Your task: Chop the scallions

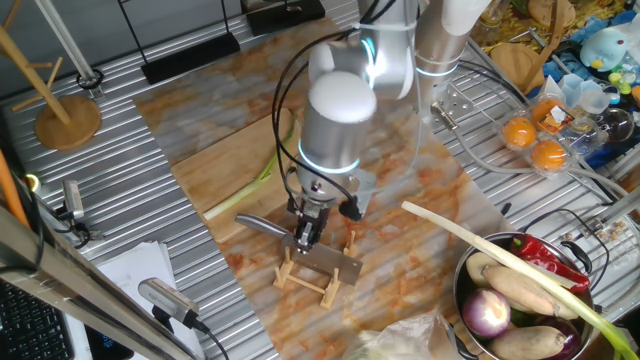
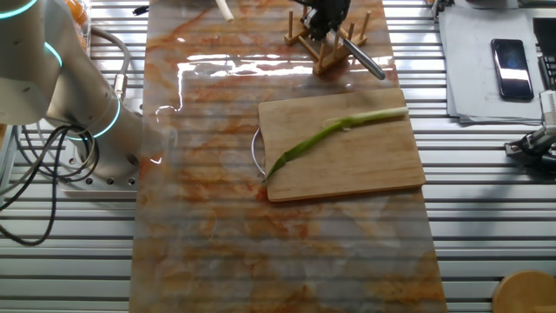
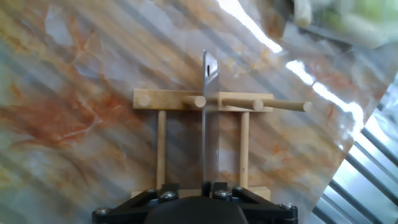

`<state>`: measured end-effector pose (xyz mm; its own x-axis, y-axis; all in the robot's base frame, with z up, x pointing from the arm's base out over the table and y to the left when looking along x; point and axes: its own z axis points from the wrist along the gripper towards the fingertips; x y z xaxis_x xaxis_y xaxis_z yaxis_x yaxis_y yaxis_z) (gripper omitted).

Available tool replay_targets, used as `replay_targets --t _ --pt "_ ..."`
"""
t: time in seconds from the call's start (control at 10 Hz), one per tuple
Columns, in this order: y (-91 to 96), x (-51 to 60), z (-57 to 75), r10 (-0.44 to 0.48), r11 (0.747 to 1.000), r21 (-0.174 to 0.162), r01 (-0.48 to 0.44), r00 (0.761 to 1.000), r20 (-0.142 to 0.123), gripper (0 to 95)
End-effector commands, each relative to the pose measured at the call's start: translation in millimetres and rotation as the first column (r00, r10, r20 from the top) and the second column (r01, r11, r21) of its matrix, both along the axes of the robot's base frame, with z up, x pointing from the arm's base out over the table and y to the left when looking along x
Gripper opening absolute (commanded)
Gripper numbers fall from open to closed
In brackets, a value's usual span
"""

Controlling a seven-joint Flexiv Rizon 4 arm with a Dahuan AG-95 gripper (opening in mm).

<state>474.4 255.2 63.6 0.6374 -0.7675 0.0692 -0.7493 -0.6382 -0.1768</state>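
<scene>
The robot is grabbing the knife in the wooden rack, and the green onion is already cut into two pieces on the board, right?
Not quite. The other fixed view shows the scallion lying whole on the cutting board. The gripper is at the knife in the wooden rack.

Table (image 2: 486, 243): ribbed grey metal.
Mat (image 2: 217, 252): marbled orange-and-grey sheet lying along the table's middle.
Cutting board (image 2: 365, 169): wooden, flat on the mat.
Rack (image 1: 300, 275): small wooden peg stand on the mat, near the board.
Bowl (image 1: 462, 275): metal, filled with vegetables, at the mat's corner.
Papers (image 2: 473, 52): on the bare table beside the mat, a phone (image 2: 510, 68) on top.
</scene>
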Motion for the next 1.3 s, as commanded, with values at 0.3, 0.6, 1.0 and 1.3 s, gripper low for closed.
replay_targets --t 0.3,0.6,1.0,1.3 --pt "0.8 4.3 -10.1 0.003 1.0 0.013 -0.003 0.998 0.064 19.0" --pt "1.1 4.7 -11.3 0.0 1.0 0.013 -0.001 0.998 0.064 19.0" --pt "1.2 6.2 -13.8 -0.003 1.0 0.027 0.001 0.998 0.056 19.0" --pt "1.2 6.3 -13.9 0.021 0.999 0.027 -0.023 0.998 0.058 19.0"
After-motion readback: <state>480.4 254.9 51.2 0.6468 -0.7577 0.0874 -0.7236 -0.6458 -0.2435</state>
